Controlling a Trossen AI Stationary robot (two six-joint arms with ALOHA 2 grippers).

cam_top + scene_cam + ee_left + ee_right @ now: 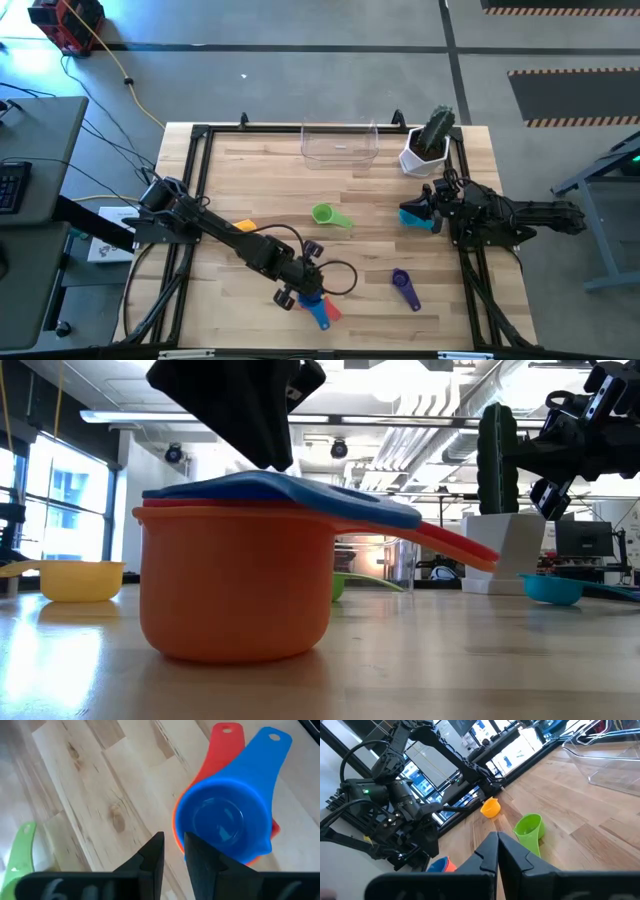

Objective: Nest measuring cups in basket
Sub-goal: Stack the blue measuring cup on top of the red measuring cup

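Measuring cups sit in more than one spot on the desk (260, 170). Three are stacked near the front edge: the blue cup (222, 822) sits inside the red cup (226, 742), and both sit in the orange cup (235, 590). Their handles fan out to one side, so the stack looks like it was built cup by cup.

The left pincer (174, 854) hangs just above this stack. Its fingers are a little apart and hold nothing.

The right pincer (497, 851) waits by the right side, fingers together, near the teal cup (417, 219) and the cactus pot (424, 150).

The green cup (326, 214), the purple cup (403, 283) and the yellow cup (80, 578) lie alone, well apart.

The basket (340, 145) stands empty at the far edge, next to the pot. Bare wood lies between the stack and the basket, so the way looks open. Only the green cup is near that path.
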